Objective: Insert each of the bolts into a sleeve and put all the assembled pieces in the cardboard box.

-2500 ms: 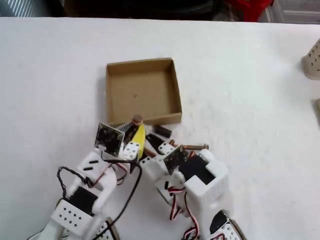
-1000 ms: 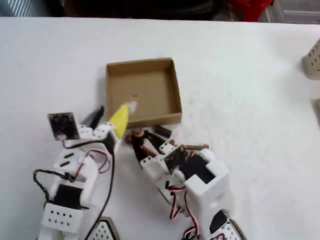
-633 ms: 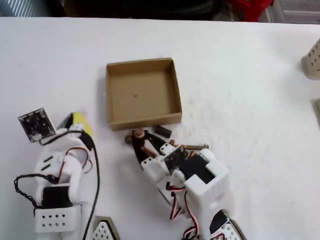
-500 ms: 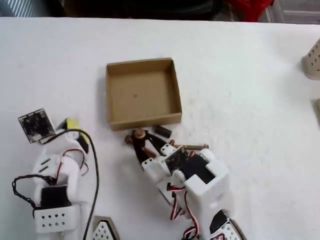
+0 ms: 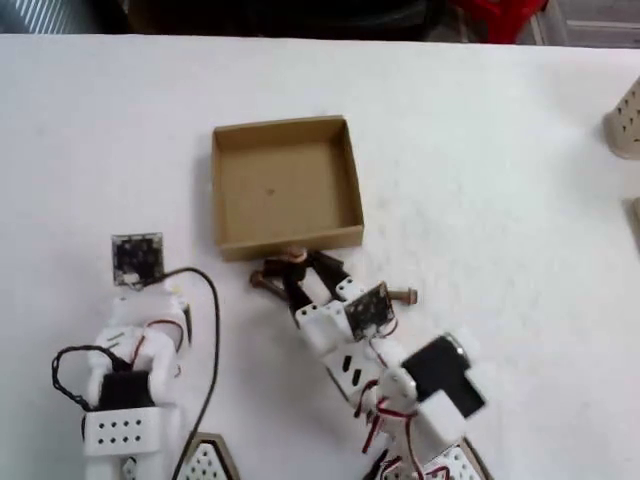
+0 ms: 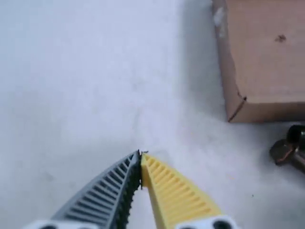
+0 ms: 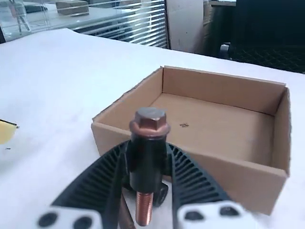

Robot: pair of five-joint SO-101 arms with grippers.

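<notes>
Left claw (image 6: 140, 157): fingers pressed together, empty, above tabletop (image 6: 71, 71) | Right claw (image 7: 147, 153): clamped on sleeved bolt (image 7: 150, 123), upright, near cardboard box (image 7: 228, 174).

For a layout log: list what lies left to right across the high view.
left arm → cardboard box → loose bolt → beige perforated object at the right edge. Left out: the right tool and its sleeved bolt, which fall within the box's span.
</notes>
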